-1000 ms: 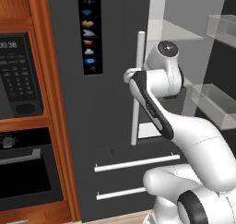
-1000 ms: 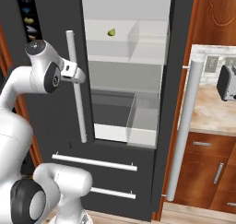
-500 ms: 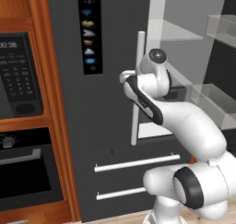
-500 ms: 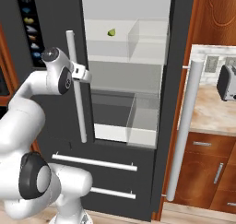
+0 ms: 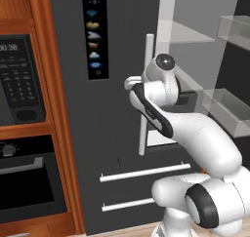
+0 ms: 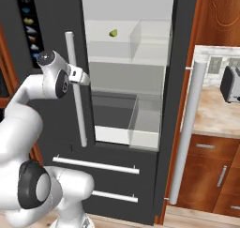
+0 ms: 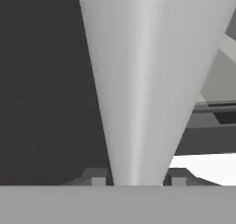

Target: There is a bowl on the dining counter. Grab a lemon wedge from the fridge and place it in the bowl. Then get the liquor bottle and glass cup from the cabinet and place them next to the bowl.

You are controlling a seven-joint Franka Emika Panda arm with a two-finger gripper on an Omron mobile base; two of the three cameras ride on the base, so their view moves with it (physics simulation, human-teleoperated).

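Observation:
The fridge (image 5: pixel 117 124) fills the middle of both base views, its left door closed and its right side standing open. A small yellow-green lemon wedge (image 6: pixel 113 33) lies on the upper inner shelf. My gripper (image 6: pixel 78 77) is at the left door's pale vertical bar handle (image 6: pixel 75 95), about a third of the way down. In the hand view the bar handle (image 7: pixel 138 80) runs between my fingertips (image 7: pixel 97 177), which press on both of its sides, so the gripper (image 7: pixel 137 177) is shut on it. The bowl, dining counter, liquor bottle, glass cup and cabinet are out of view.
The open right door's long handle (image 6: pixel 187 133) stands toward me on the right. Two drawer handles (image 6: pixel 93 166) cross the fridge's lower part. A black wall oven (image 5: pixel 19 177) in a wood surround is to the left. A toaster (image 6: pixel 230 84) sits on the wall counter at right.
My jaws have closed from wide open onto the left door handle. The hand has stayed at about the same height on the bar while the elbow has swung up.

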